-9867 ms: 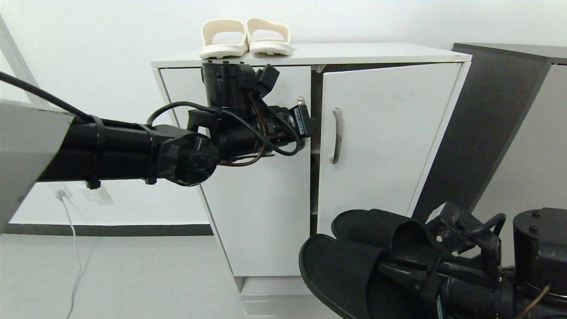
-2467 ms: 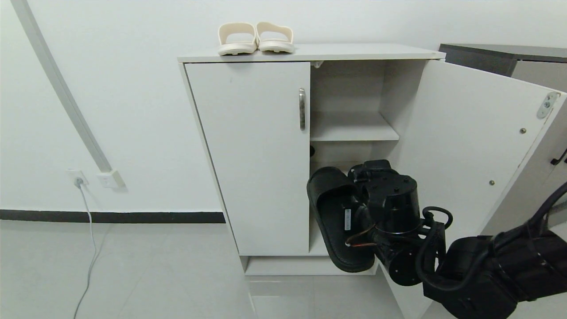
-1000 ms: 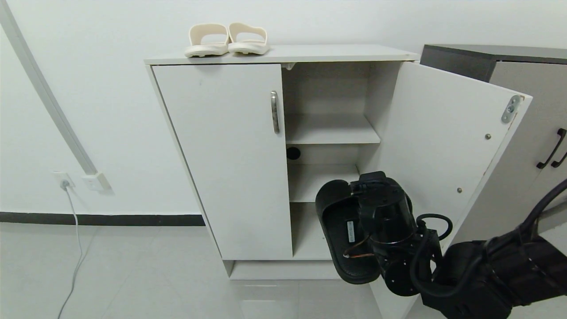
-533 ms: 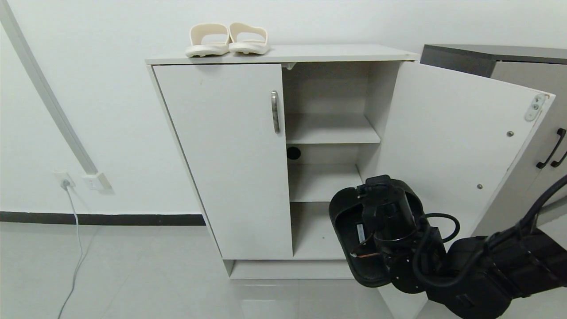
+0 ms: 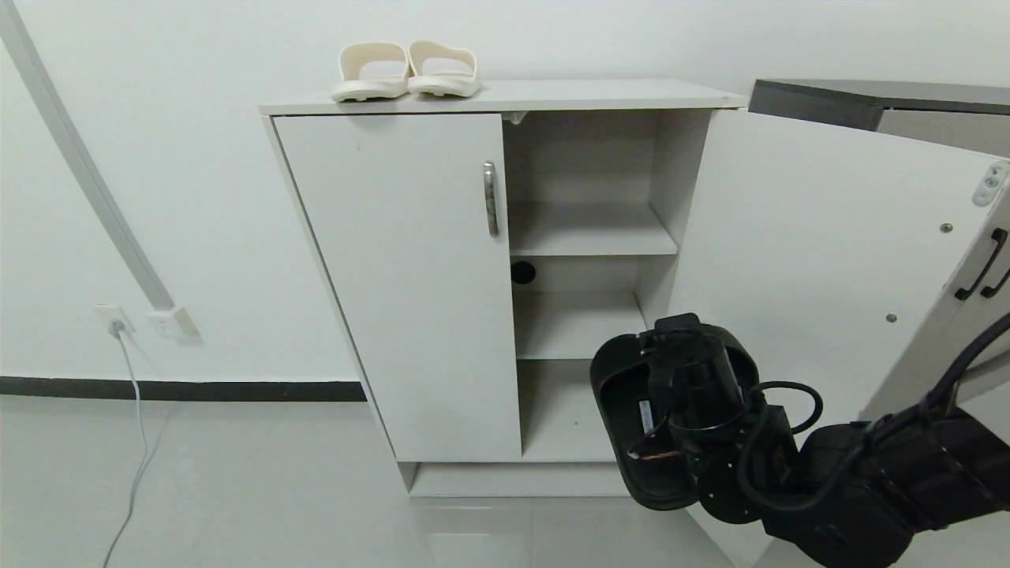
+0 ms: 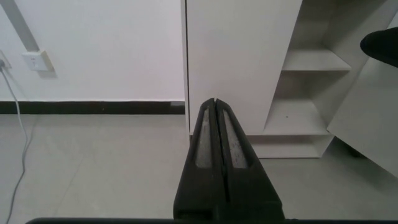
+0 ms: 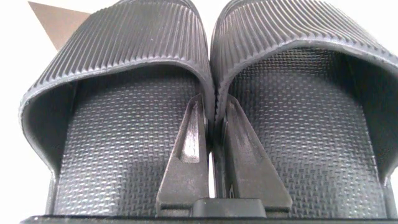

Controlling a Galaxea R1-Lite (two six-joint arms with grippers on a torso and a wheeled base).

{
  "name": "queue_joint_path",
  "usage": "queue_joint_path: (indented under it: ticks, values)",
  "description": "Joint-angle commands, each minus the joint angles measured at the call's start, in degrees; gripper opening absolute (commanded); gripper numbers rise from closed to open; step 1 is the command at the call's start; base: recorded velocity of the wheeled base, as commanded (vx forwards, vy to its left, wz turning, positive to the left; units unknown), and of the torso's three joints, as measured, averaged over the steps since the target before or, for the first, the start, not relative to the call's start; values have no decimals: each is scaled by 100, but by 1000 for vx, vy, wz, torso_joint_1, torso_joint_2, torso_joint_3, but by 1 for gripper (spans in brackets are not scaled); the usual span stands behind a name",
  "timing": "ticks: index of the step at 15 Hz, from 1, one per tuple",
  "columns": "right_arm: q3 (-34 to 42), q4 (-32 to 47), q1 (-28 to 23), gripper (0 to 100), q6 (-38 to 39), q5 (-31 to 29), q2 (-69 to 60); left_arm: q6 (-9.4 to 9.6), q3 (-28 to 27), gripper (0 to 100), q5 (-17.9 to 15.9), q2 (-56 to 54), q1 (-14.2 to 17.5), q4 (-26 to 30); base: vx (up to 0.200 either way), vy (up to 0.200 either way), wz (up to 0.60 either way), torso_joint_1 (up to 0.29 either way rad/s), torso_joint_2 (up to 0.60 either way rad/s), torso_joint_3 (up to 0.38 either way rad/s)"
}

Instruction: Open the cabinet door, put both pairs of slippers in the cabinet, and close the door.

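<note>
- My right gripper is clamped on the black slippers, with the fingers pinched over the two inner edges where the pair sits side by side
- The pair is stood on end, low down in front of the cabinet's open right half and just beside the inner face of the right door, not resting on any shelf
- The right door is swung wide open and the left door is shut
- Inside I can see an upper shelf, a middle shelf and the bottom board
- The beige slippers sit side by side on top of the cabinet, at its left end
- My left gripper has its fingers pressed fully together with nothing in them, low over the floor, pointing at the cabinet and well apart from it
</note>
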Motion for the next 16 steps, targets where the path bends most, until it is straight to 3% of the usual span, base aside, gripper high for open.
queue_joint_path:
  ticks: [1, 4, 5, 8, 13, 16]
  values:
    - [-8, -47, 19, 0, 66, 63, 23, -2, 1, 0, -1, 7, 1, 0, 0, 0, 0, 0, 0, 0]
    - [-306, -697, 19, 0, 742, 986, 629, 16, 1, 0, 17, 7, 1, -9, 0, 0, 0, 0, 0, 0]
    - [-500, -970, 10, 0, 786, 1030, 1007, 7, 1, 0, 17, 7, 1, -9, 0, 0, 0, 0, 0, 0]
    - [-1203, -1646, -43, 0, 778, 1030, 2062, 7, 1, 0, 17, 7, 1, -9, 0, 0, 0, 0, 0, 0]
    - [-2108, -1629, -253, 0, 734, 731, 2783, 7, 1, 0, 8, 7, 1, 0, 0, 0, 0, 0, 0, 0]
    - [-2170, -1567, -253, 0, 672, 713, 2862, 7, 1, 0, 8, 7, 1, 0, 0, 0, 0, 0, 0, 0]
